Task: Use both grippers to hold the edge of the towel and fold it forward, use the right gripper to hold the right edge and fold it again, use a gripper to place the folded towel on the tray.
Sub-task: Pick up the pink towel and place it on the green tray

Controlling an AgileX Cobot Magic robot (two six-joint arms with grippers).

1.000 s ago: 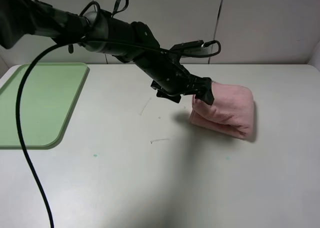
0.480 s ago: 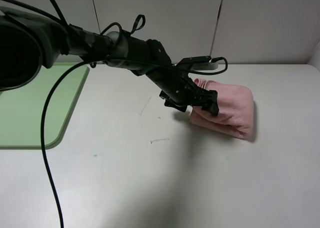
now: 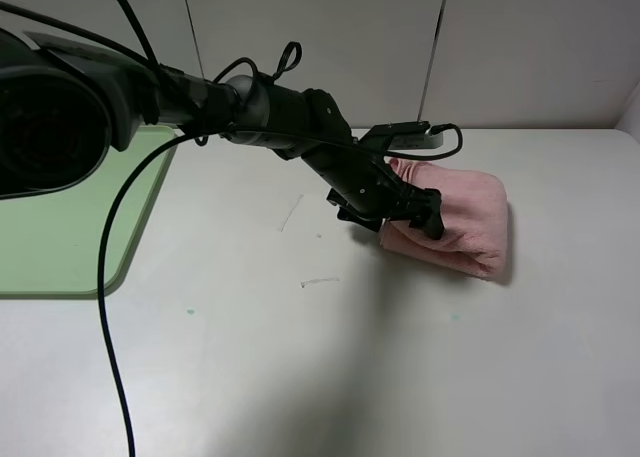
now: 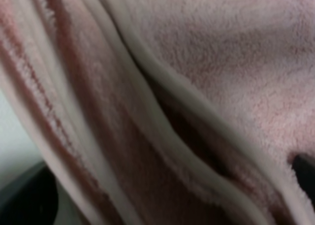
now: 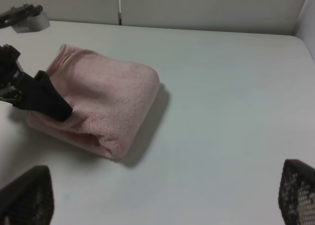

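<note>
The soft pink fluffy towel (image 3: 455, 219) lay folded into a thick bundle on the white table (image 3: 300, 357), over on the right side and toward the back. It was well apart from the light green flat plastic tray (image 3: 75, 212), which sat at the far left edge of the table.

The left black gripper (image 3: 418, 209) on its long black arm (image 3: 270, 117) had reached across the middle and was at the left end of the towel bundle. One black finger (image 3: 433, 220) lay on top of the pink cloth. In the left wrist view the folded layers and the thin pale hem (image 4: 162, 82) filled nearly the whole picture, very close and blurry, with dark finger tips at two corners. The jaws stood wide with the towel between them, but I could not tell if they were squeezing it yet or just sitting around it.

The right black gripper (image 5: 162, 198) was far from the towel. Its two mesh-covered fingers (image 5: 29, 195) were spread wide apart with nothing between them, above bare table near the front.

A black cable (image 3: 105, 317) hung down from the left arm.
</note>
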